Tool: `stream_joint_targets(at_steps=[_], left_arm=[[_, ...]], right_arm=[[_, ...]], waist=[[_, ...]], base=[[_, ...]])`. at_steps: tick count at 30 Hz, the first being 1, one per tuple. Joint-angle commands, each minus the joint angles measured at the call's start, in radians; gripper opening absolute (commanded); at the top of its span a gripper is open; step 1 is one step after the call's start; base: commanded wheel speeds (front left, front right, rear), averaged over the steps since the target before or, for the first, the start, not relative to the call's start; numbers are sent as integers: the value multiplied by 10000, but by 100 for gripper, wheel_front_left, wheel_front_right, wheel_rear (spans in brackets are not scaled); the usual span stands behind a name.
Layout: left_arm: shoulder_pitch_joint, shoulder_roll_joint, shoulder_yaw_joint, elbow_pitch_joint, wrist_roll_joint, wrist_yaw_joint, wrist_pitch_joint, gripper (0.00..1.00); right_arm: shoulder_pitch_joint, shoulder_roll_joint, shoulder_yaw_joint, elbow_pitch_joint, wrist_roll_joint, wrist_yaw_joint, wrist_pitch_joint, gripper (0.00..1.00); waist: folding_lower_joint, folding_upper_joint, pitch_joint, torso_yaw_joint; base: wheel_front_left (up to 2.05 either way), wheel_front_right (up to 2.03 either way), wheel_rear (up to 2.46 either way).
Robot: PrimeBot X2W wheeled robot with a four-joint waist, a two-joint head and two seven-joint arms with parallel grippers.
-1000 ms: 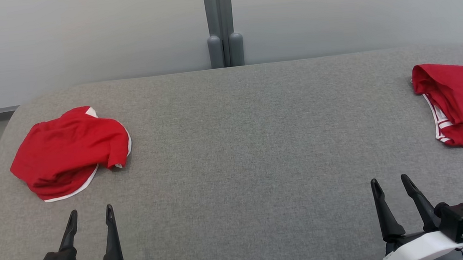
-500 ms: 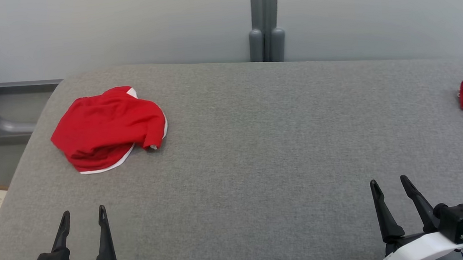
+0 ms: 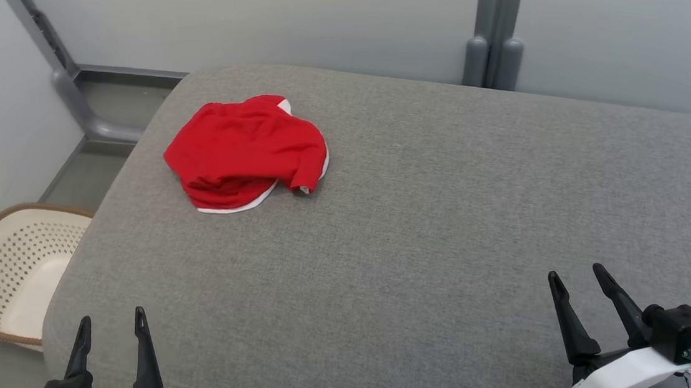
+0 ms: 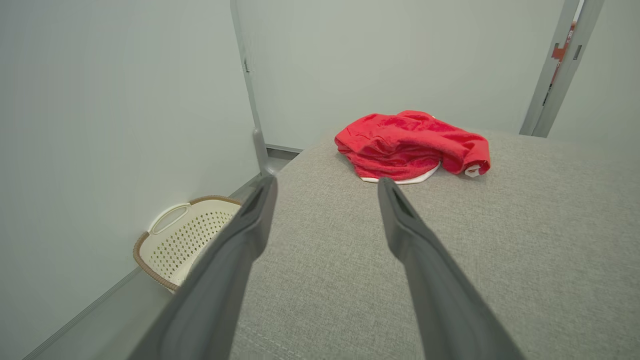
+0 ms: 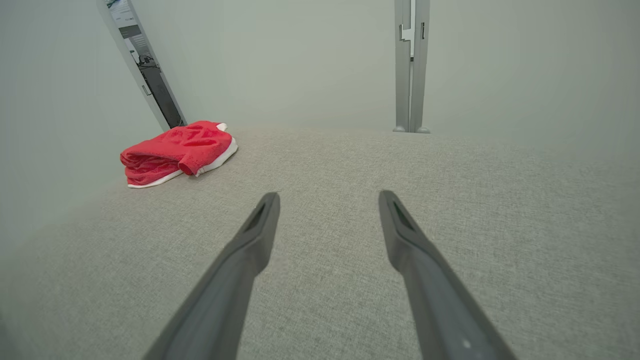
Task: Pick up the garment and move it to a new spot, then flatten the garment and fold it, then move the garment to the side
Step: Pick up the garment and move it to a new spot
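Left gripper (image 3: 111, 315) and right gripper (image 3: 575, 271) hang released and empty, 2 fingers apart each, likely staged for reaching the crumpled garment (image 3: 246, 152) lying well ahead.

The crumpled red garment with white trim (image 3: 245, 153) lies on the wide grey fabric-covered table (image 3: 423, 224), in its far left part, near the rounded corner. The cream perforated plastic basket (image 3: 12, 279) stands on the floor, left of the table. The grey metal post (image 3: 495, 12) rises behind the table, further right than the garment. The left gripper (image 3: 111, 316) hangs over the near left corner and the right gripper (image 3: 575, 271) over the near right part, both well apart from the garment.
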Motion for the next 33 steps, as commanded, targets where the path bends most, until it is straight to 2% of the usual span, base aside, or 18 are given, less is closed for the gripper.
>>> stream_joint_targets(at_steps=[1, 8, 17, 26, 33], left_arm=[[115, 39, 20, -42, -93, 53, 3, 100], [142, -25, 20, -60, -142, 86, 4, 100], [171, -42, 110, -55, -119, 88, 4, 100], [15, -94, 137, -53, -164, 143, 4, 100], [-806, -48, 148, 9, -372, 15, 4, 100]], right_arm=[[-2, -62, -13, 21, 53, -20, -30, 100], [-119, -113, 55, 60, 56, -20, -30, 100], [-213, -156, 158, 119, 38, -20, -30, 100], [-304, -273, 272, 143, 26, -20, -30, 100], [-527, -422, 155, 96, -133, -20, -30, 100]], waist=[[0, 0, 67, 545], [0, 0, 235, 1113], [0, 0, 281, 1427], [0, 0, 445, 1238], [0, 0, 773, 804]], base=[[0, 0, 0], [0, 0, 0], [0, 0, 0], [0, 0, 0], [0, 0, 0]])
